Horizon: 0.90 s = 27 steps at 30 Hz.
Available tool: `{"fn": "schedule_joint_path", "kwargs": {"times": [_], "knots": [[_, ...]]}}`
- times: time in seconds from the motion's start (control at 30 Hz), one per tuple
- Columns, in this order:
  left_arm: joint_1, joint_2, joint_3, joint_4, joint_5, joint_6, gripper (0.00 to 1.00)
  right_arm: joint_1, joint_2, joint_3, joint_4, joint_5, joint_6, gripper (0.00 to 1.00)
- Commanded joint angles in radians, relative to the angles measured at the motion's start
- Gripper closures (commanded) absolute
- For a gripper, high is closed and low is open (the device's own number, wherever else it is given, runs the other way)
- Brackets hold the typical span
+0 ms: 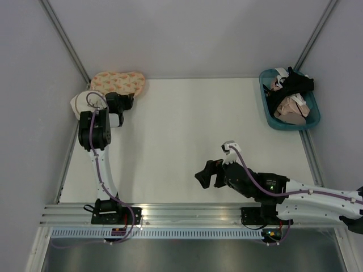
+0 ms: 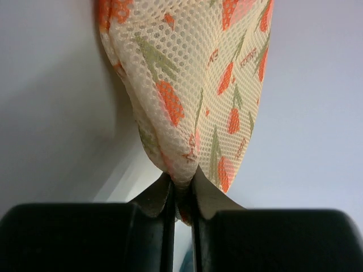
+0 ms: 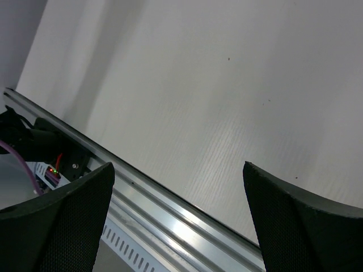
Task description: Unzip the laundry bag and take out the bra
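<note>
From above, the left gripper [image 1: 123,102] is at the far left corner of the table [image 1: 187,130]. The laundry bag [image 1: 118,83] lies directly in front of its jaws, with its near edge meeting them. A round cream pouch [image 1: 79,102] lies beside the wrist, behind the jaws. The right gripper [image 1: 211,174] is well apart from the bag and has nothing near its jaws. The blue basket [image 1: 265,97] with dark and beige-pink garments is far from both grippers.

In the left wrist view, the jaws stand narrow and hold a fold of the bag's mesh edge between the fingers [image 2: 153,199]. The rest of the bag rises ahead of the jaws. I cannot tell whether the zipper pull is inside this pinch.

In the right wrist view, the jaws are wide and hold nothing. Between and ahead of them only the bare table and the metal rail [image 3: 170,201] are seen.

The bra shows in no view, so I judge it is inside the closed bag. The bag seems light, soft and without stiffness, so it will probably fold and follow any pull. The mesh gives good friction but may stretch. I think one gripper should hold the fabric beside the zipper end while the other takes the small pull tab.
</note>
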Motion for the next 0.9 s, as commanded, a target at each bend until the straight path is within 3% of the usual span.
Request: {"fn": "schedule_joint_path", "kwargs": {"times": [0.0, 0.27, 0.47, 0.63, 0.87], "knots": [[-0.014, -0.118, -0.056, 0.11, 0.265, 0.123, 0.98, 0.003, -0.093, -0.003, 0.018, -0.001, -0.014, 0.02], [-0.02, -0.321, -0.238, 0.073, 0.563, 0.224, 0.98, 0.005, -0.245, -0.003, -0.066, 0.045, -0.026, 0.02], [-0.072, -0.503, -0.455, 0.012, 0.67, 0.331, 0.98, 0.005, -0.226, 0.041, -0.114, 0.088, -0.051, 0.02], [-0.206, -0.692, -0.734, 0.049, 0.655, 0.351, 0.98, 0.005, -0.214, 0.098, -0.171, 0.162, -0.058, 0.02], [-0.43, -0.997, -1.05, 0.04, 0.386, 0.299, 0.98, 0.005, -0.231, 0.114, -0.214, 0.205, -0.032, 0.02]]}}
